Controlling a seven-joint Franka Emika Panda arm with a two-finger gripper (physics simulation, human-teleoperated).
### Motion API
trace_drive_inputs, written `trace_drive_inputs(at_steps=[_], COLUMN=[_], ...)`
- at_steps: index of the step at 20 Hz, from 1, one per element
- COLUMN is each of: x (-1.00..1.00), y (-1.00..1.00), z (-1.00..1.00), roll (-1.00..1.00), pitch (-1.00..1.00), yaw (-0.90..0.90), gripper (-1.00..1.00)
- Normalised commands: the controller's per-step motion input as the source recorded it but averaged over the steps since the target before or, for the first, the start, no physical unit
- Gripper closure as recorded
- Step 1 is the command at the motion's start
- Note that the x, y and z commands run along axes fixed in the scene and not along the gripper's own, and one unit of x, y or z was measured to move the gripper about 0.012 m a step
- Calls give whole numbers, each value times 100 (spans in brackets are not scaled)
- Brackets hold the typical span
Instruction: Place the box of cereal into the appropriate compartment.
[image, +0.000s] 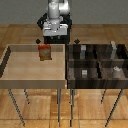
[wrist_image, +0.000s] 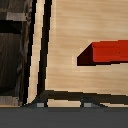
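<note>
Approaching stage: box of cereal (image: 45, 52) stood upright in the light tray (image: 10, 75), ungrasped; gripper (image: 54, 36) behind it, jaw state unclear. Next needed descent, grasp, carry to dark compartment bin (image: 97, 62)

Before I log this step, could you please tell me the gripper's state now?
Gripper: cannot be told; its fingers aren't visible. The small red-orange cereal carton stands free.

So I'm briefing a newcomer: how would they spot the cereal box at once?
Find the light wooden tray on the exterior view's left, beside the dark compartment bin. The cereal box stands upright near its far edge: red-orange, yellowish front, the only thing in that tray.
</note>
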Motion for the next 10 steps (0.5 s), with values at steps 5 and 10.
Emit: trace_drive_inputs(at_steps=[5, 10], x=[0, 0], y=[0, 0], z=[0, 0], roll=[0, 0], pitch=[0, 0], yaw=[0, 0], gripper=[-100, -100])
